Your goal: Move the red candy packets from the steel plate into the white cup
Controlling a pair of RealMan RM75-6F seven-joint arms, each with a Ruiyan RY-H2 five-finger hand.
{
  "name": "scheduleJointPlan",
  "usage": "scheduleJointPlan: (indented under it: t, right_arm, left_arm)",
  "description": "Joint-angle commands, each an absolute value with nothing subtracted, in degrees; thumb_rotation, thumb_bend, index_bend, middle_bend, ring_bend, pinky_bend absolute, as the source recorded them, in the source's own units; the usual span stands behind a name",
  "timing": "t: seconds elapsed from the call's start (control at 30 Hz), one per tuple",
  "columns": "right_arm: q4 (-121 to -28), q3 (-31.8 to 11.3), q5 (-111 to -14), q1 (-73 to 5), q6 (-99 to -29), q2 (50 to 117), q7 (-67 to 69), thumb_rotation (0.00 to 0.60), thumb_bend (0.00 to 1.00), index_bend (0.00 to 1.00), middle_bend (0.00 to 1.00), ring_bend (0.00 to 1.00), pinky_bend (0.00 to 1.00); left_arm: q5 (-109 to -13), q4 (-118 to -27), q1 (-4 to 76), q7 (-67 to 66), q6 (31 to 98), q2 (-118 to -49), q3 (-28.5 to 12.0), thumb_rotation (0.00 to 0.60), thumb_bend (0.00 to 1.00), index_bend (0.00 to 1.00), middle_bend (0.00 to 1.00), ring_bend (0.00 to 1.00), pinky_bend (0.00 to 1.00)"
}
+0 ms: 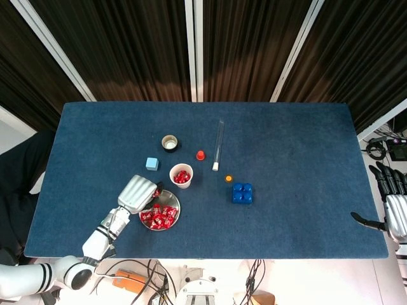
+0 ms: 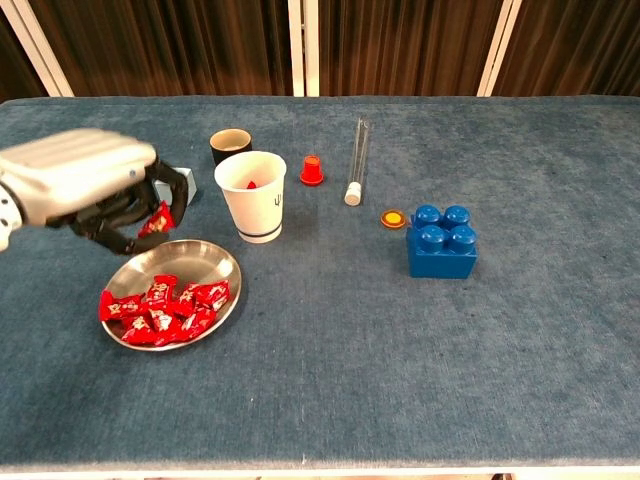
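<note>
Several red candy packets (image 2: pixel 160 310) (image 1: pixel 159 216) lie on the steel plate (image 2: pixel 215 262) (image 1: pixel 175 204) at the front left. My left hand (image 2: pixel 85 185) (image 1: pixel 138 193) hovers above the plate's far left side, pinching one red packet (image 2: pixel 157 220) clear of the plate. Just right of it stands the white cup (image 2: pixel 251 196) (image 1: pixel 181 175) with red packets inside. My right hand (image 1: pixel 394 203) hangs off the table's right edge, holding nothing, fingers apart; the chest view does not show it.
A pale blue cube (image 1: pixel 152 163) sits behind my left hand. A dark cup (image 2: pixel 230 146), a red cap (image 2: pixel 312 170), a clear tube (image 2: pixel 355 160), an orange cap (image 2: pixel 394 218) and a blue brick (image 2: pixel 441 241) lie to the right.
</note>
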State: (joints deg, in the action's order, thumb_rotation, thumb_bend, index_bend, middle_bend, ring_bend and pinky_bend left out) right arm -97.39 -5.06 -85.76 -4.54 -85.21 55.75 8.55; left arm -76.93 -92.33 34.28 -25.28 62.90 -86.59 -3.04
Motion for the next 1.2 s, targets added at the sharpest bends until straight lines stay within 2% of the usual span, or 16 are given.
scheduleJointPlan:
  t: [0.03, 0.17, 0.43, 0.73, 0.83, 0.97, 1.2]
  right_arm:
    - [-97.26, -5.04, -85.76, -4.56, -85.13, 55.8, 8.68, 0.6, 0.16, 0.0, 0.06, 0.0, 0.09]
    - [-96.98, -5.12, -85.59, -4.57, -85.1, 55.9, 8.97, 0.6, 0.16, 0.0, 0.06, 0.0, 0.09]
    - [-96.22, -5.17, -85.07, -4.54, -84.79, 56.06, 9.61, 0.6, 0.16, 0.0, 0.06, 0.0, 0.09]
    - [-95.44, -5.2, -84.64, -4.46, -84.52, 56.26, 10.19, 0.6, 0.16, 0.0, 0.06, 0.0, 0.09]
    - [-95.34, -5.26, -84.6, -4.6, -84.32, 56.41, 10.3, 0.6, 0.16, 0.0, 0.06, 0.0, 0.09]
    - [-95.41, -5.32, -84.79, -4.81, -84.16, 56.41, 10.21, 0.6, 0.16, 0.0, 0.06, 0.0, 0.09]
    - [-95.75, -5.63, -85.08, -5.14, -84.23, 56.21, 10.03, 0.6, 0.16, 0.0, 0.06, 0.0, 0.09]
  left_arm:
    - [-78.07, -96.0, 35.51, -22.16, 63.66, -84.45, -6.25, 0.6, 0.39, 0.59, 0.85, 0.78, 0.79]
    - [-76.85, -97.57, 38.22, -20.36, 61.49, -84.63, -9.62, 0.6, 0.38, 0.59, 0.85, 0.78, 0.79]
    - [-67.13, -94.63, 44.64, -21.33, 54.22, -87.96, -14.81, 0.6, 0.37, 0.59, 0.85, 0.78, 0.79]
    - [-60.07, -91.92, 47.14, -24.74, 53.12, -89.59, -14.79, 0.6, 0.34, 0.55, 0.85, 0.78, 0.79]
    - [-59.85, -91.82, 47.21, -24.96, 54.04, -89.73, -14.45, 0.6, 0.26, 0.52, 0.85, 0.78, 0.79]
    - [-60.49, -92.18, 46.73, -24.12, 55.93, -89.86, -14.19, 0.6, 0.17, 0.41, 0.85, 0.78, 0.79]
    - [-64.48, -95.33, 43.58, -20.94, 60.84, -86.57, -12.93, 0.6, 0.12, 0.39, 0.85, 0.78, 0.79]
